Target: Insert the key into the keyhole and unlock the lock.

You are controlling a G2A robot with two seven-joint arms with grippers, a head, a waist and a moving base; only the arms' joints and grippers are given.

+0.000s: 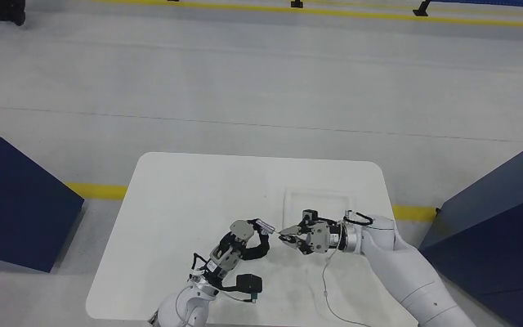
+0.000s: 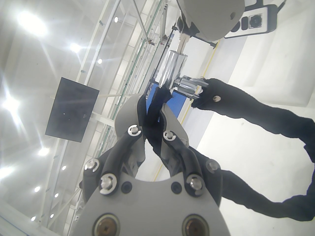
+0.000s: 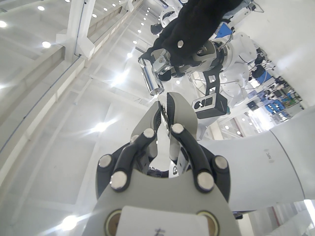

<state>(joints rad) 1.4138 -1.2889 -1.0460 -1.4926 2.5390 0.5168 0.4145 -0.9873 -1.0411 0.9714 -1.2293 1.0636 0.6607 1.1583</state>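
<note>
Left end effector [image 2: 156, 106] clamped on the black cable [image 2: 246, 109] of the lock [image 2: 172, 67]; right end effector [image 3: 163, 101] clamped on the key [image 3: 164, 117]. Likely fault: cable flexes, lock swings aside, key misses

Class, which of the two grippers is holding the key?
The right gripper: it pinches the small metal key between its fingers, whereas the left gripper is clamped on the black lock cable.
</note>
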